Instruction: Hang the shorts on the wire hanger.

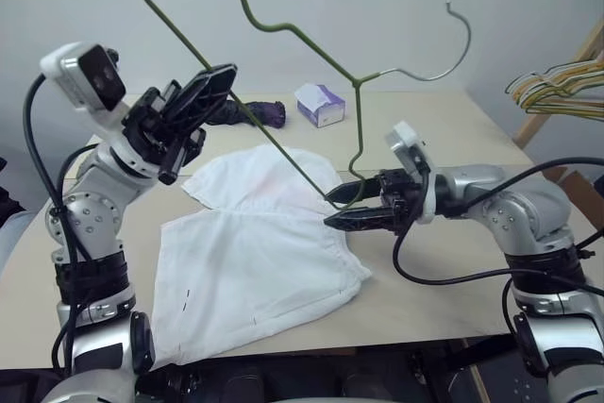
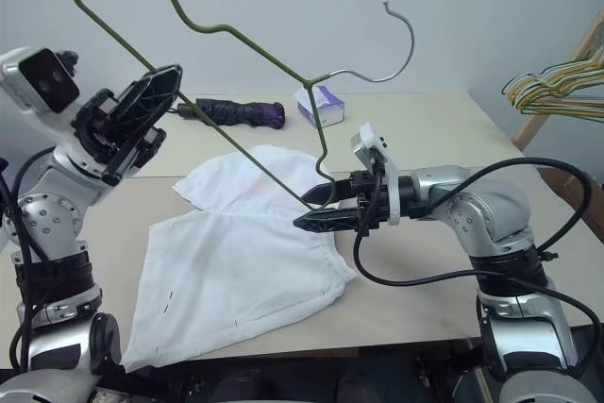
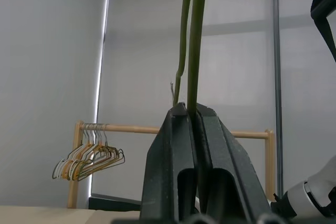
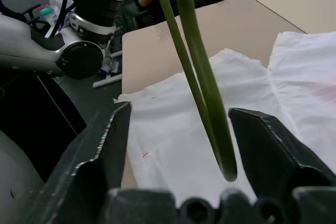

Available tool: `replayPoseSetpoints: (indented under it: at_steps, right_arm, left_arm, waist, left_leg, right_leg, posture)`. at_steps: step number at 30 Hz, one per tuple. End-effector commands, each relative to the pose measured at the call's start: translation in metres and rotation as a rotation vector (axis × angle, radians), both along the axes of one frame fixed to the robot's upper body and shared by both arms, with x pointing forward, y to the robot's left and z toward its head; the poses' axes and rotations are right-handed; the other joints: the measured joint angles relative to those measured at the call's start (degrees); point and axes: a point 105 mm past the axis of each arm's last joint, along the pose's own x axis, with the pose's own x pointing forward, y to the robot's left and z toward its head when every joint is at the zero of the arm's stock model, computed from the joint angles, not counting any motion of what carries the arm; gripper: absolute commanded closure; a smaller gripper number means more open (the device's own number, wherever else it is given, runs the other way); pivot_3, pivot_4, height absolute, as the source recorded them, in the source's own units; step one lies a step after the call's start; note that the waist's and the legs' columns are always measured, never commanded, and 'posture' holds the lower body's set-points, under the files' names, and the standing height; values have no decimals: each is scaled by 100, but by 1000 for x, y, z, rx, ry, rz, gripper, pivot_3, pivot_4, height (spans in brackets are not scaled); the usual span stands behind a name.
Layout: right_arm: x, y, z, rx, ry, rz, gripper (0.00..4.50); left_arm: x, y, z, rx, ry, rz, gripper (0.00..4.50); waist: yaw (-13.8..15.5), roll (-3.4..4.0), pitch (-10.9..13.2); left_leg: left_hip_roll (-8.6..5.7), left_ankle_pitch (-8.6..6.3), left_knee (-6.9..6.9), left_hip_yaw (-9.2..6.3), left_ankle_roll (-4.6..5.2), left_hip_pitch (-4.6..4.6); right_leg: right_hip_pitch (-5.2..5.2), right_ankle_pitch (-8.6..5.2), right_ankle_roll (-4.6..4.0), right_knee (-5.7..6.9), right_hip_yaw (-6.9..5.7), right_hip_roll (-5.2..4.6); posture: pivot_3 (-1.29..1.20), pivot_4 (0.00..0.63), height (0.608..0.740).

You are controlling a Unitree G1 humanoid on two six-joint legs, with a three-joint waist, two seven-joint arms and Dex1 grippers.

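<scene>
Wire hanger (image 1: 283, 153) corner between right claw (image 1: 332, 209) fingers, above shorts (image 1: 255, 252)

White shorts (image 1: 255, 261), olive-green wire hanger (image 1: 283, 153), black pincers, purple-and-white tissue box (image 1: 319, 104), tan table (image 1: 444, 129).

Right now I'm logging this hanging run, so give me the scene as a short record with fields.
Wire hanger: held up over the table
Left tool: shut on the hanger's wire
Right tool: fingers apart around the hanger's lower bend, not clamped
Shorts: flat on the table, under the hanger
Also on table: tissue box, dark folded umbrella
</scene>
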Motion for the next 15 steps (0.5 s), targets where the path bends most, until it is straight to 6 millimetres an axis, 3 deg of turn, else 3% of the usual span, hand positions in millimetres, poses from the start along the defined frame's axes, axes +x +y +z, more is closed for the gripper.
replayPoseSetpoints:
  at_steps: [1, 7, 10, 15]
  right_arm:
    - [3, 2, 14, 14, -66, 5, 2313]
    - [5, 0, 13, 4, -59, -3, 4437]
    - [4, 0, 13, 8, -65, -2, 4488]
    - [3, 1, 17, 38, -72, -19, 4500]
  left_arm:
    - [-6, 1, 6, -10, -37, -1, 4500]
    - [-3, 0, 3, -4, -29, 7, 4500]
    - [1, -1, 0, -5, -22, 36, 4500]
    - [13, -8, -13, 33, 24, 86, 3090]
  waist:
    - [-1, 0, 0]
    - [-2, 1, 1]
    - [-2, 1, 1]
    - [-2, 1, 1]
  left_leg:
    - [0, 0, 0, 0, 0, 0]
    - [0, 0, 0, 0, 0, 0]
    - [0, 0, 0, 1, 0, 0]
    - [0, 0, 0, 2, -1, -1]
  right_leg:
    - [0, 0, 0, 0, 0, 0]
    - [-1, 0, 0, 0, 0, 0]
    - [-1, 0, 0, 0, 0, 0]
    - [-1, 0, 0, 0, 0, 0]
  posture:
    - [20, 0, 740]
    - [8, 0, 740]
    - [8, 0, 740]
    - [-5, 0, 740]
